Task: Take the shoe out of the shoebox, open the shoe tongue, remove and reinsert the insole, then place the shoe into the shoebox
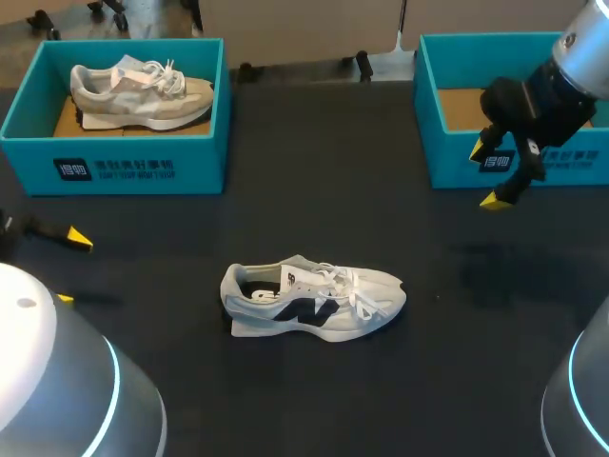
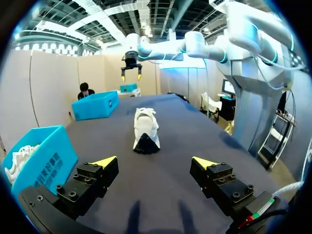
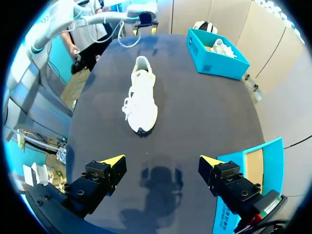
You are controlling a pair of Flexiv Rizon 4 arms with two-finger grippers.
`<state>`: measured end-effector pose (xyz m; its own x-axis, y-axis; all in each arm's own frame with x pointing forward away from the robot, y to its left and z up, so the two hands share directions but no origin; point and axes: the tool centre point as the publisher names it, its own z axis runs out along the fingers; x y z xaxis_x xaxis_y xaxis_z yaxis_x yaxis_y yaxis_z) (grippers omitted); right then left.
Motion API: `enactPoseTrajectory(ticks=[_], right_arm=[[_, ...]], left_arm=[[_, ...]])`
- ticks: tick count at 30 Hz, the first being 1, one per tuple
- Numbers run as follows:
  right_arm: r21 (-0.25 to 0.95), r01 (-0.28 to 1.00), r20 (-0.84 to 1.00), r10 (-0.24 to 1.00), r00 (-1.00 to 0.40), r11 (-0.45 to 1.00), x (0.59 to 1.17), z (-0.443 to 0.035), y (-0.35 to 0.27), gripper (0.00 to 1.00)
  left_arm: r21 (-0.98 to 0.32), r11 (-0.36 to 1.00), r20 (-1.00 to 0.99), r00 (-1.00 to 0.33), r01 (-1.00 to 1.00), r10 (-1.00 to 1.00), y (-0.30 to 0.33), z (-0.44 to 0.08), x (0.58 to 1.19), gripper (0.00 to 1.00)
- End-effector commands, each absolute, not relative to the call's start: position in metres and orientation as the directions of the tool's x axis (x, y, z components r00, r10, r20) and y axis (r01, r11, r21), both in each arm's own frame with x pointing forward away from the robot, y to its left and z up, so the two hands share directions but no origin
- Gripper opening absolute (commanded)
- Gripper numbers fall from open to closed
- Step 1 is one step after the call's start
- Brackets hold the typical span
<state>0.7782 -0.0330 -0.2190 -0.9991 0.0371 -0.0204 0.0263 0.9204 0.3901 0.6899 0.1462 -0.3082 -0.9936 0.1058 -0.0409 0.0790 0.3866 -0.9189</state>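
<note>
A white and grey shoe (image 1: 314, 300) with a dark side logo lies on its sole in the middle of the dark table, toe to the right, laces loose. It also shows ahead of each gripper: shoe (image 2: 146, 129), shoe (image 3: 141, 97). My right gripper (image 1: 487, 174) hangs open in the air in front of the right-hand shoebox (image 1: 457, 157), which holds no shoe. My left gripper (image 1: 71, 268) is open low at the table's left edge. Nothing lies between the open fingers of the left gripper (image 2: 155, 162) or the right gripper (image 3: 162, 161).
A second teal shoebox (image 1: 133, 162) at the back left holds another pale shoe (image 1: 143, 93). That box (image 2: 41, 156) stands close beside my left gripper. The dark tabletop (image 1: 314, 190) stretches between the two boxes.
</note>
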Motion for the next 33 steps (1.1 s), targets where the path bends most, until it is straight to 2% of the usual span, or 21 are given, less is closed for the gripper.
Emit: enactPoseTrajectory(ticks=[1,26,33], right_arm=[[0.388,0.027,-0.02,0.037,-0.999,0.921,0.778,-0.22,-0.033,1.0],[0.388,0.027,-0.02,0.037,-0.999,0.921,0.778,-0.22,-0.033,1.0],[0.388,0.027,-0.02,0.037,-0.999,0.921,0.778,-0.22,-0.033,1.0]], left_arm=[[-0.931,0.355,-0.039,-0.991,0.082,0.127,0.141,-0.323,0.698,1.0],[-0.932,0.359,0.002,-0.993,0.039,0.115,0.138,-0.334,0.696,1.0],[-0.937,0.342,-0.035,-0.993,0.071,0.11,0.117,-0.337,0.695,1.0]])
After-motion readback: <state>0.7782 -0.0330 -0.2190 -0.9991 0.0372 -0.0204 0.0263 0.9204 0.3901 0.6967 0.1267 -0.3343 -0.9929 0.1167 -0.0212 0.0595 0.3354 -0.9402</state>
